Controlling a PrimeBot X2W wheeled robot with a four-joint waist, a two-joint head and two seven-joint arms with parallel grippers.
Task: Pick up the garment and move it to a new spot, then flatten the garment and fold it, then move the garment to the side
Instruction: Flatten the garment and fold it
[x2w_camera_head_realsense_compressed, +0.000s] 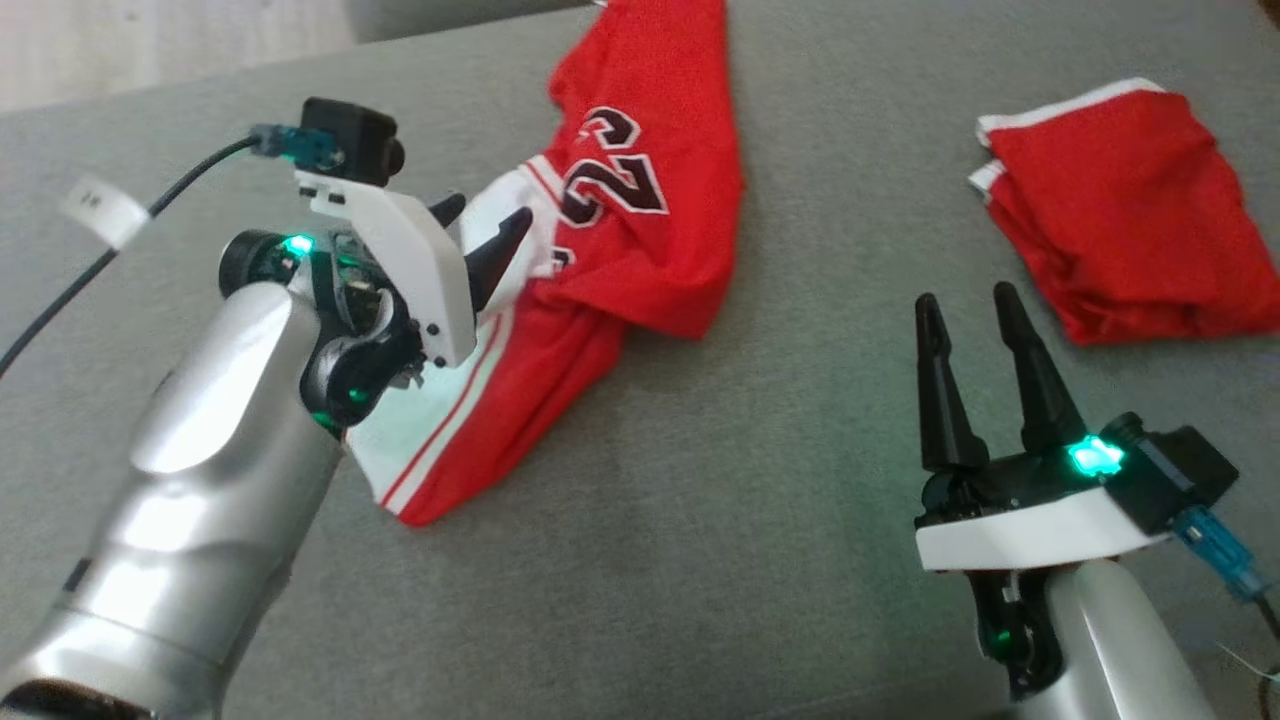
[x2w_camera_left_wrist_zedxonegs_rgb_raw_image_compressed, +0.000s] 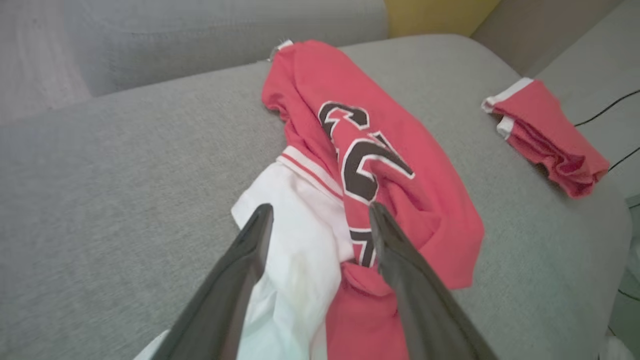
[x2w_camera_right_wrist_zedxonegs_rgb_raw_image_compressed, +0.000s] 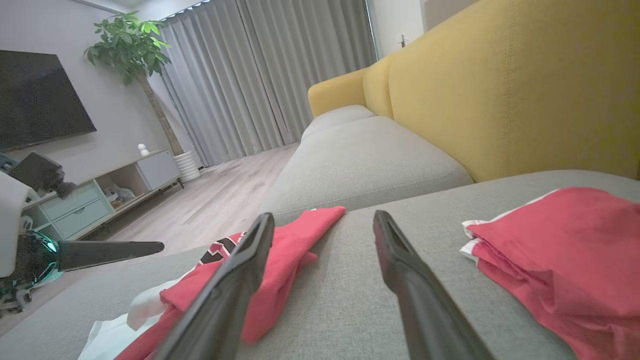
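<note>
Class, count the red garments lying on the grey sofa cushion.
2. A crumpled jersey lies beneath the left gripper; a folded garment lies beyond the right gripper. Others may lie out of frame.

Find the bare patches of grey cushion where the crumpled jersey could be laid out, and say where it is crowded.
Widest bare cushion lies between the jersey and the folded red garment, running down past the right pincer to the near edge. Another patch lies left of the jersey. Crowded: the far right, and under the left pincer.
</note>
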